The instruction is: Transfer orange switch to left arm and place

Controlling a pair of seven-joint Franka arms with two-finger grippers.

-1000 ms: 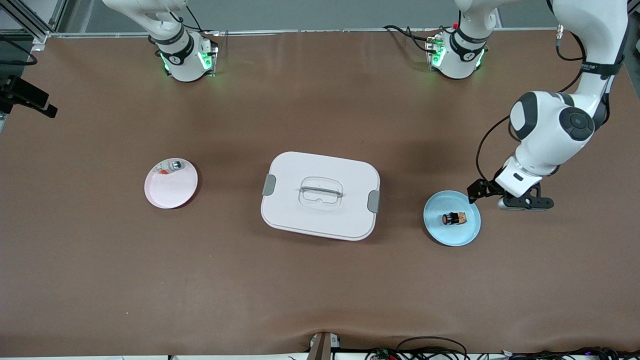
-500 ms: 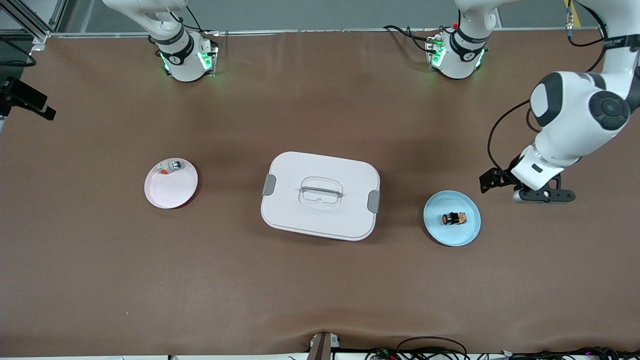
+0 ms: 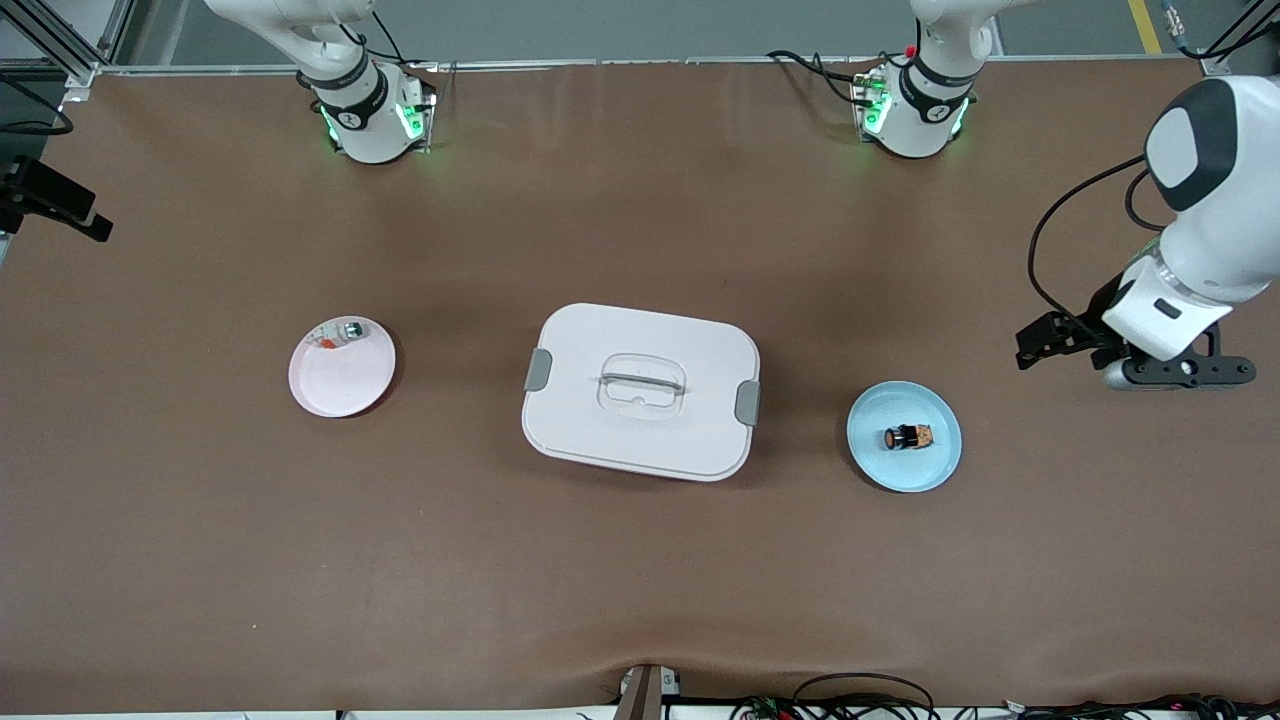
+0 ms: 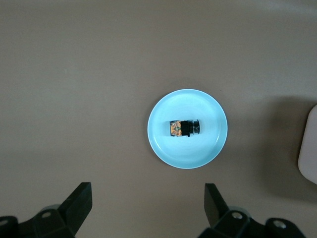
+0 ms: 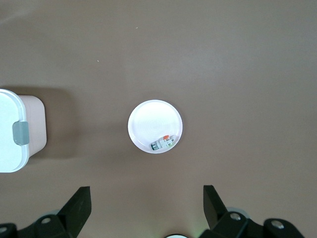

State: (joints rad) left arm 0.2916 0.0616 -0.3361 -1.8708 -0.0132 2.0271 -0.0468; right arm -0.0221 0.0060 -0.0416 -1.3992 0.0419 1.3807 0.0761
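Note:
The orange switch (image 3: 908,437) (image 4: 184,128) lies on its side in the middle of a small blue plate (image 3: 930,470) (image 4: 163,148), untouched. My left gripper (image 3: 1180,371) (image 4: 147,203) hangs open and empty over bare table, beside that plate toward the left arm's end. The white box (image 3: 640,390) with grey clips stands at the table's centre; its edge shows in both wrist views (image 4: 309,148) (image 5: 10,129). My right gripper (image 5: 147,203) is open and empty, high over the table near its own base, at the left edge of the front view.
A pink plate (image 3: 340,385) (image 5: 148,121) lies toward the right arm's end of the table, with a pale grey-white part (image 3: 340,333) (image 5: 164,144) on its rim. Cables run along the table edge nearest the front camera.
My left arm has swung away from the blue plate toward its own end of the table, gripper still open. The switch, plates and box have not moved.

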